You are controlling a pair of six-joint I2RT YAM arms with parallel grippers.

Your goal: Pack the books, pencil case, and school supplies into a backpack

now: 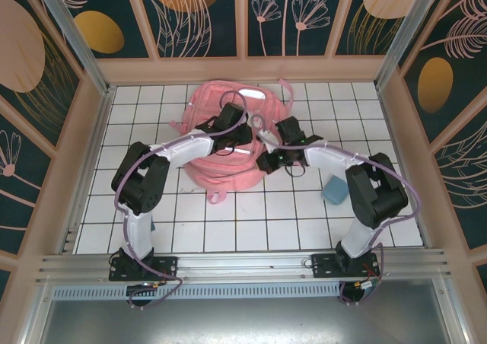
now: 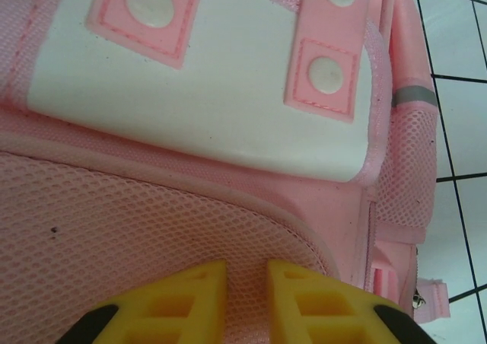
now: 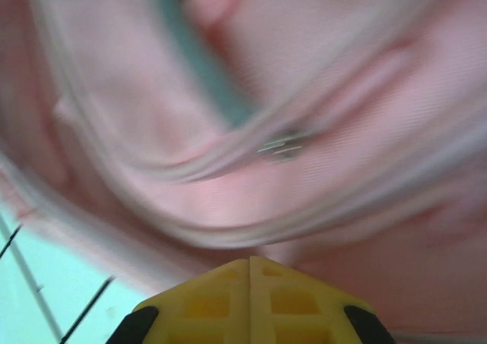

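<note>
Both over backpack (image 1: 228, 173), long axis running away: left pincer (image 2: 245, 272) near-shut, grip unclear; right pincer (image 3: 249, 262) clenched at right edge.

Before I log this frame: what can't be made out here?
- Top view: the left arm and right arm cover the backpack's middle, so any opening is hidden.
- Right wrist view: blur; the shut right gripper may or may not pinch fabric.
- Left wrist view: left gripper narrowly parted on mesh; grip unclear.
- Top view: pencil case too small for detail.
</note>
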